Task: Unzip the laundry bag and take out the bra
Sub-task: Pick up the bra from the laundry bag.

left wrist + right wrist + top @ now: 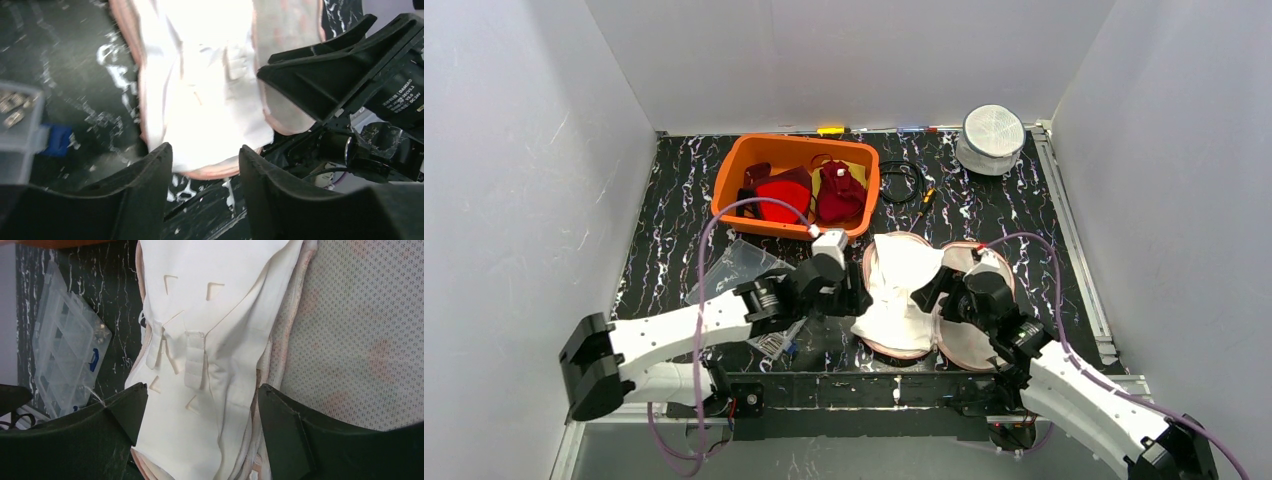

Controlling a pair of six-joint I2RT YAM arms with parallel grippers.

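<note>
While the bag (972,340) lies unzipped and spread open in two halves on the dark surface (674,200), the white bra (902,290) rests on its left half. The left jaws are raised, just beside the bag's left edge. They are partly open, with the edge of the bra just in front of the gap, and they hold nothing. The right jaws hang over the middle of the bag, spread wide above the bra, and they hold nothing too. A clear box (742,268) lies on the surface to the left of the bag. An orange basket (729,185) with red clothes (784,195) in it sits behind the bag
</note>
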